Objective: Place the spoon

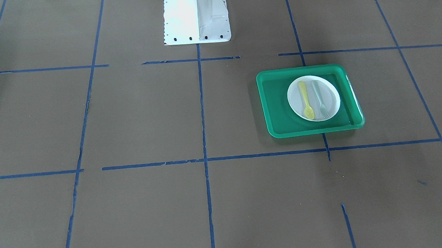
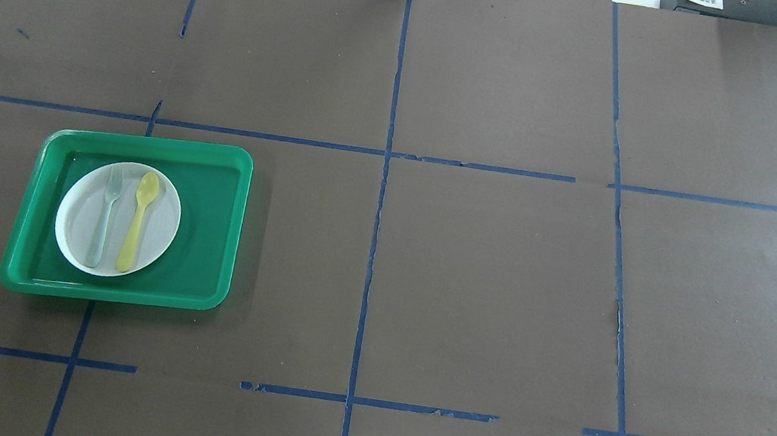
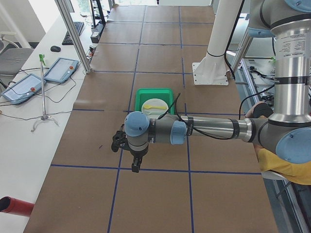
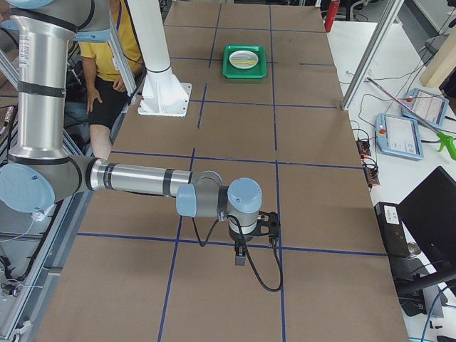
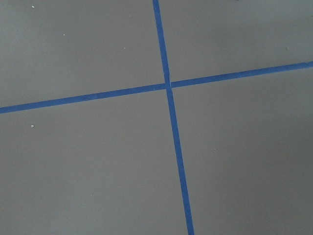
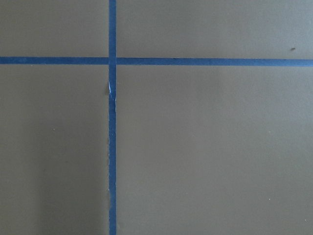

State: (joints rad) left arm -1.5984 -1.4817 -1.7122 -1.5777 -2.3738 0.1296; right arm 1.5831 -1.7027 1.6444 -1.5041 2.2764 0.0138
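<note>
The small yellow spoon [image 1: 306, 100] lies on a white plate [image 1: 331, 95] inside a green tray [image 1: 277, 111], beside a pale fork [image 1: 319, 98]. In the overhead view the spoon [image 2: 139, 221] lies right of the fork [image 2: 104, 216] on the plate [image 2: 163, 217], bowl pointing away from the robot. The left gripper [image 3: 135, 166] shows only in the exterior left view, hanging over bare table far from the tray [image 3: 154, 92]; I cannot tell whether it is open. The right gripper [image 4: 240, 256] shows only in the exterior right view, far from the tray [image 4: 245, 71]; its state is unclear.
The table is brown paper with a blue tape grid [image 2: 374, 246]. The robot's white base [image 1: 196, 17] stands at the table's edge. Both wrist views show only paper and tape lines [image 5: 168, 87]. Tablets and cables lie beside the table [image 3: 60, 69]. A seated person [image 4: 107, 64] is near the base.
</note>
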